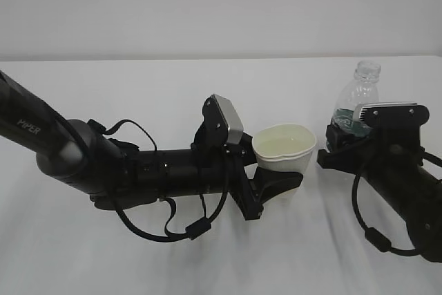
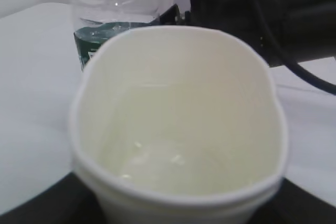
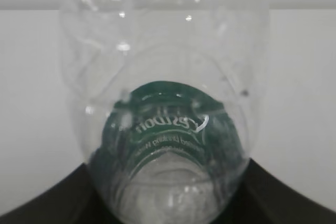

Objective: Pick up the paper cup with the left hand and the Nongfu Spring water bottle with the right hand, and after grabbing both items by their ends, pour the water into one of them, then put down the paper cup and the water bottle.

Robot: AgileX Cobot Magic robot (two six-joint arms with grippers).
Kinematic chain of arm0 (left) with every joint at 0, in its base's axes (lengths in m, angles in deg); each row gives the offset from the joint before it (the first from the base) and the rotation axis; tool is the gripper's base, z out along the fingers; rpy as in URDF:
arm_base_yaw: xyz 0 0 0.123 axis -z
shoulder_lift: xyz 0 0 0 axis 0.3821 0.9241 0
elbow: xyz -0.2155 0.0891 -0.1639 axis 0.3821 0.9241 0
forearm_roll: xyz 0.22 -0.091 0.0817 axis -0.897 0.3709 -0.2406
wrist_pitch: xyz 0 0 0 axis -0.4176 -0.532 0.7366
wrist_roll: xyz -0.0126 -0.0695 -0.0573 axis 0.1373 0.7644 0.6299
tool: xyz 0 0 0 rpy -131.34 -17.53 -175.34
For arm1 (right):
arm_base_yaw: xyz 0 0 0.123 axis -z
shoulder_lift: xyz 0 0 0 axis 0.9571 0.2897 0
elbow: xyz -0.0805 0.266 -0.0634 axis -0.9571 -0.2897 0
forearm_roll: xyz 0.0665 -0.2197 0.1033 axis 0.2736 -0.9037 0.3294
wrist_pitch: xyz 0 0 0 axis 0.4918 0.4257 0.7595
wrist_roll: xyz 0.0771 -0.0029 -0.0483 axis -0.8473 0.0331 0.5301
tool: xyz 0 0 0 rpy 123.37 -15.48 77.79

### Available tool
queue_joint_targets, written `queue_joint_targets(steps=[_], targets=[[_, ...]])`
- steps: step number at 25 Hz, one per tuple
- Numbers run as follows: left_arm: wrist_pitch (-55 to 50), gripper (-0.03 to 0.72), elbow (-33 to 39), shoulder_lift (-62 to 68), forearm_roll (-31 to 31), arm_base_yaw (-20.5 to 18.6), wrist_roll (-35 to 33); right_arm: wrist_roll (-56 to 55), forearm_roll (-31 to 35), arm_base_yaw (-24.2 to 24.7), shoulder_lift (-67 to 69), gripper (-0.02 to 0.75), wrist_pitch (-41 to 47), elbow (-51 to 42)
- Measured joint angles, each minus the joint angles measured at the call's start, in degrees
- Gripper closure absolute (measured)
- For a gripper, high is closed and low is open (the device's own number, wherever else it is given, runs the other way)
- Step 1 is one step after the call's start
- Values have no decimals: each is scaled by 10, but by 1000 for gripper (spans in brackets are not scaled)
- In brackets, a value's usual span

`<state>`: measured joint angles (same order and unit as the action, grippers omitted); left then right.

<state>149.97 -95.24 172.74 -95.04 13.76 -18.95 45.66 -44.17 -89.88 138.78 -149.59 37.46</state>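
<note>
My left gripper (image 1: 280,167) is shut on the cream paper cup (image 1: 284,146), squeezing its rim into an oval. The cup stands upright and fills the left wrist view (image 2: 178,129). Small glints low inside it look like water (image 2: 157,163). The black fingers (image 2: 42,203) show only at the bottom corners. My right gripper (image 1: 345,141) is shut on the lower part of the clear Nongfu Spring water bottle (image 1: 359,98), which stands upright and capless to the right of the cup. Its green label (image 3: 168,124) shows in the right wrist view between the dark fingers (image 3: 47,203).
Everything sits over a white table (image 1: 138,88) against a pale wall. The left arm (image 1: 83,157) lies low across the left half with looped cables (image 1: 173,222). The right arm (image 1: 407,191) comes in from the right edge. The bottle (image 2: 121,19) and right arm (image 2: 273,14) stand close beside the cup.
</note>
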Motion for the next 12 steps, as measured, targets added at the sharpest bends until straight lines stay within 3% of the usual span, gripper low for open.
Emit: queue_joint_targets(steps=[12], targets=[[0,256,0,0,0,0,0,-9,0,0,16,346,0,11]])
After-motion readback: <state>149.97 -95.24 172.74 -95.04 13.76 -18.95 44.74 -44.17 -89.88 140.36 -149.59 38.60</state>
